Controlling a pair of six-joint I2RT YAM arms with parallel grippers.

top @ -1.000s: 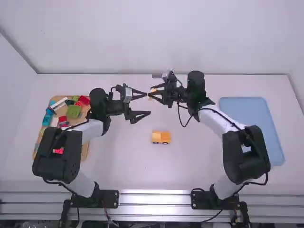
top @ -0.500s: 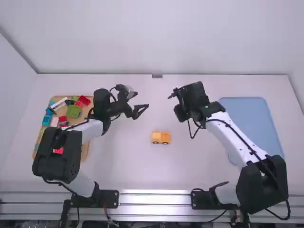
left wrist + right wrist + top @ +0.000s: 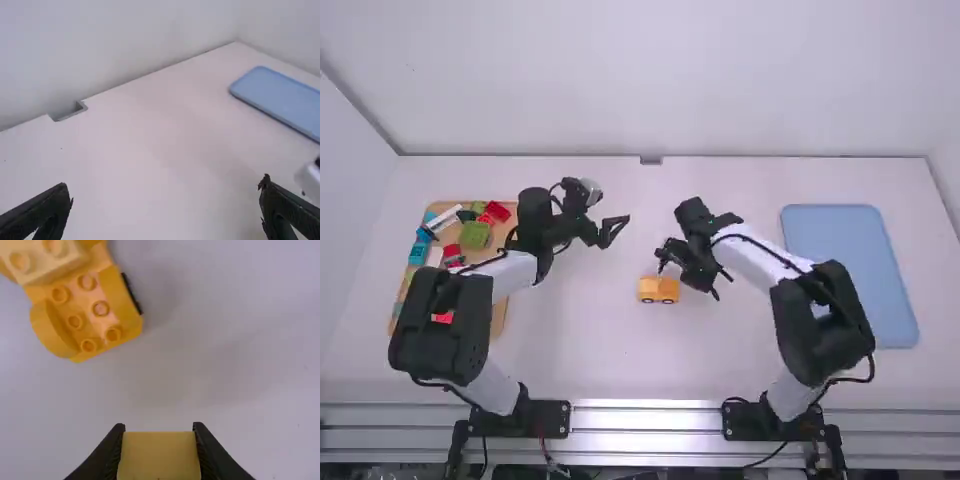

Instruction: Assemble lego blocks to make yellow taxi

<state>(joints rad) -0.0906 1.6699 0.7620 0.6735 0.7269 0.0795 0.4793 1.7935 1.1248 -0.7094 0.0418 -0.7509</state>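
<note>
Left claw (image 3: 165, 182) hangs wide; right claw (image 3: 159, 428) has swung in close to the yellow taxi body (image 3: 658, 290) on the surface (image 3: 590, 345), clamping a yellow block (image 3: 159, 457), so fitting it onto bare studs (image 3: 101, 308) looks next.

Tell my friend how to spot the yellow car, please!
On the white table, look between the tan board and the blue tray. The car is there, near the right gripper. It stands on the table on black wheels, but the yellow block near it is held in that gripper.
</note>
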